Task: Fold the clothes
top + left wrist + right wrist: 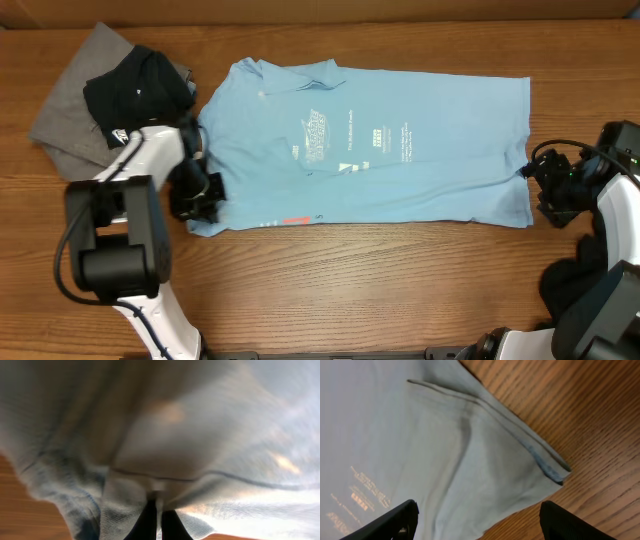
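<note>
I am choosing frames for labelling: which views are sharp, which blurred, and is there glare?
Overhead: sharp and evenly lit; print on the light blue T-shirt too small to read. Left wrist: cloth close to the lens, out of focus, with two bright patches. Right wrist: sharp, table grain and shirt hem crisp.

Black left pincer (205, 200), white arm shell (140, 150)
</note>
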